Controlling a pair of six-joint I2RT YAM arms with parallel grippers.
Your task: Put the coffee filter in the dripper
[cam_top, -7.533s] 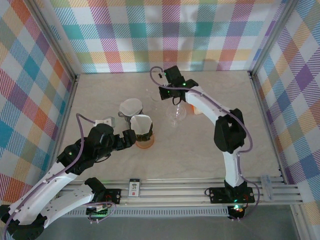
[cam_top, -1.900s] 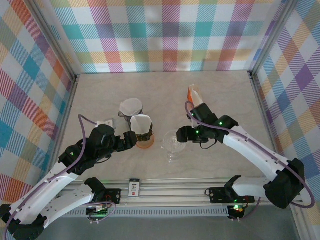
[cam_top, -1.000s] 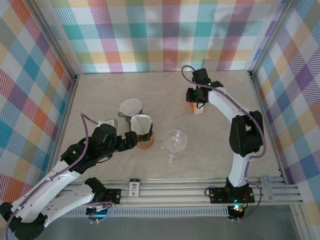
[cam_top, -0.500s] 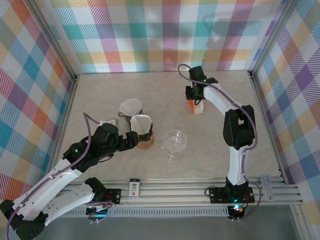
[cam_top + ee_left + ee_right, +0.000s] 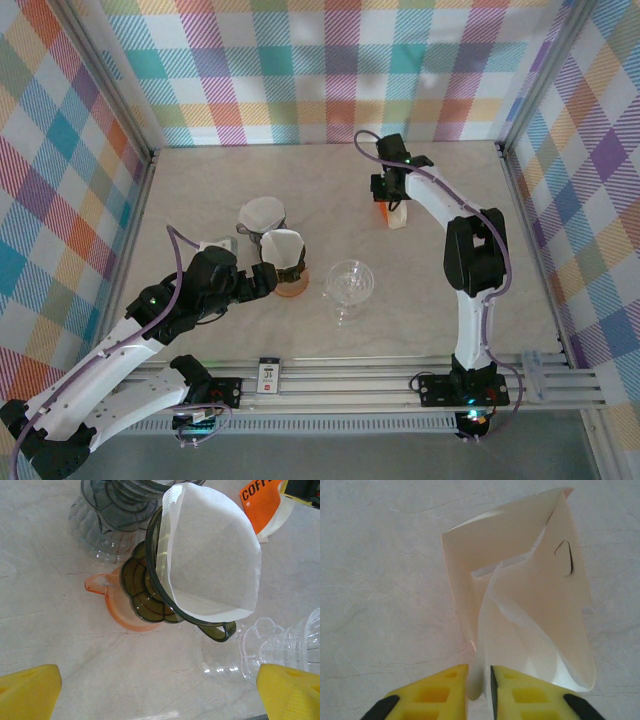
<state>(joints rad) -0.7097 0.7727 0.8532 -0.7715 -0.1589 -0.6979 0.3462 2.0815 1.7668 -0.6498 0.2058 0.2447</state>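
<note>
- Filter: one sheet stood out of the open box at the far side of the counter. Its edge ran between the fingers of my right tool, which I read as clenched on it.
- My left tool hung released, jaws wide, just short of the dark dripper, which had a paper in it already.
- The clear dripper sat empty mid-counter, well apart from the box. I took it as the target.
- Step in hand, as I judged it: drawing a single sheet free of the box.
- The next move called for a straight lift so that only one sheet came. Then a carry across to the clear dripper and a drop, point down, without crushing the paper.
</note>
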